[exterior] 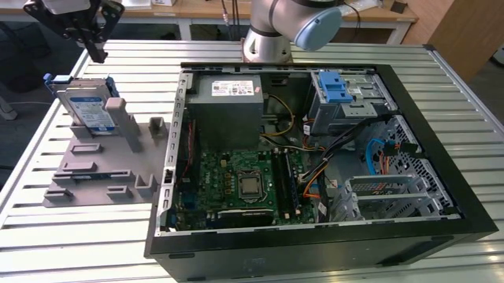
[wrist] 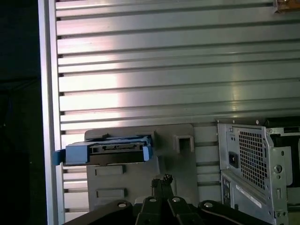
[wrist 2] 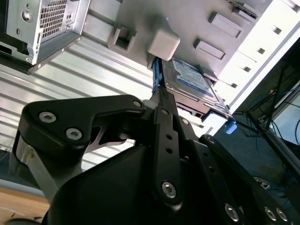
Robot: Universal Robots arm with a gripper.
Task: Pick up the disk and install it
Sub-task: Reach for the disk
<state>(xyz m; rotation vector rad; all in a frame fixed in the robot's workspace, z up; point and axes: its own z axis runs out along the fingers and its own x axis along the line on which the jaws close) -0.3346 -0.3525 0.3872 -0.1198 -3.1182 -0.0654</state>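
Not picked yet: disk [exterior: 88, 109] stands in the grey rack [exterior: 79, 187], gripper [exterior: 99, 57] just above it, jaws together and empty, computer case [exterior: 315, 250] install not started.

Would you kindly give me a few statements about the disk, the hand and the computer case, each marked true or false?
1. The disk stands in the grey holder, outside the case. True.
2. The hand is gripping the disk. False: it is clear of the disk and holds nothing.
3. The case is open and its motherboard shows. True.
4. The holder lies on the exterior view's right of the case. False: it lies on that view's left.
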